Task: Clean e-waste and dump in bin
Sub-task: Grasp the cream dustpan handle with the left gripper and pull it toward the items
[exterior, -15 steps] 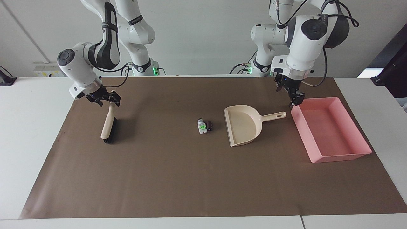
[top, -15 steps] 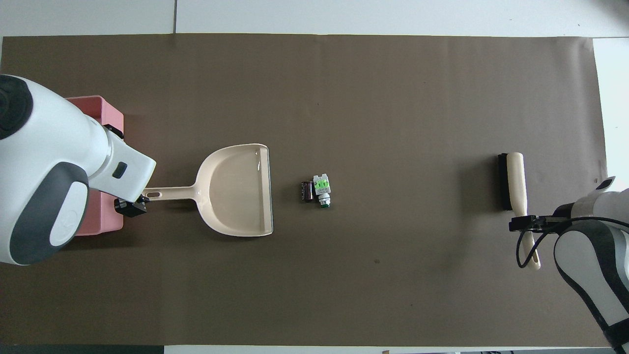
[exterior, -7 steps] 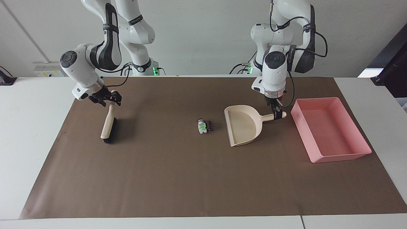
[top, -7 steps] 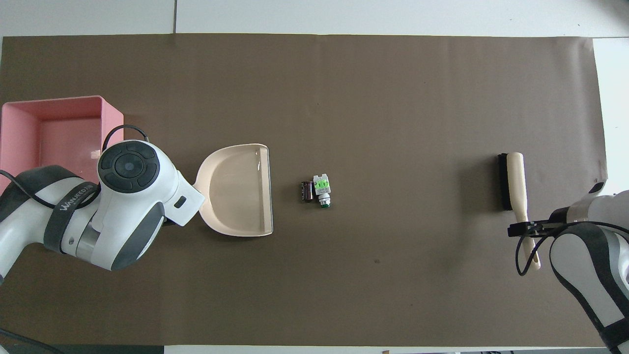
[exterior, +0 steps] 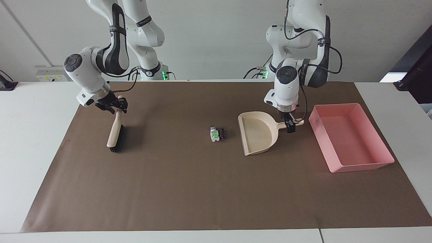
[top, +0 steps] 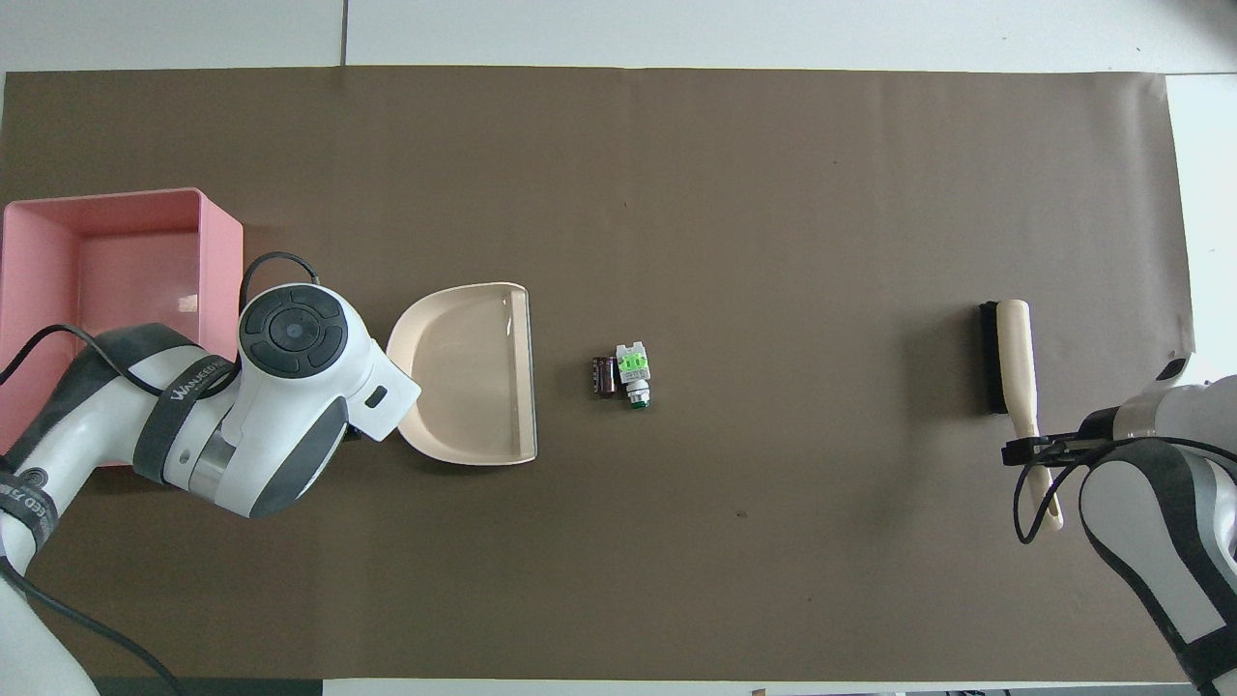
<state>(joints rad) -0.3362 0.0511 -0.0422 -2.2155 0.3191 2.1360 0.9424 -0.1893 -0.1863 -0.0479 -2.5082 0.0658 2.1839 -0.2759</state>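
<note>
the tools are being taken up and no sweeping has begun, it is judged: the left gripper (exterior: pixel 291 127) is set down at the dustpan handle (exterior: pixel 290 123), its fingers on either side of the handle and not visibly pressed on it, while the right gripper (exterior: pixel 114 107) is placed at the upper end of the brush handle (exterior: pixel 115 125); whether its fingers are clamped on that handle cannot be told. in the overhead view the left gripper is hidden under its own wrist.

the e-waste (exterior: pixel 217 134), a whitish-grey bit with a bright green patch touching a stubby black piece, is left lying mid-mat, just beside the open mouth of the dustpan (exterior: pixel 258 133) toward the right arm's end of the table. the pink bin (exterior: pixel 378 136) is seen bare inside, beside the dustpan handle at the left arm's end.

firm holds on both handles are called for next, then the brush (top: pixel 1005 356) must be carried to the bits and drawn toward the pan.

the dustpan is smooth beige plastic, flat-lipped with a rounded back; the brush pairs a pale rounded handle with a block of black bristles; the bin is shallow, glossy and slope-walled; the brown mat (exterior: pixel 189 189) is matte paper.
</note>
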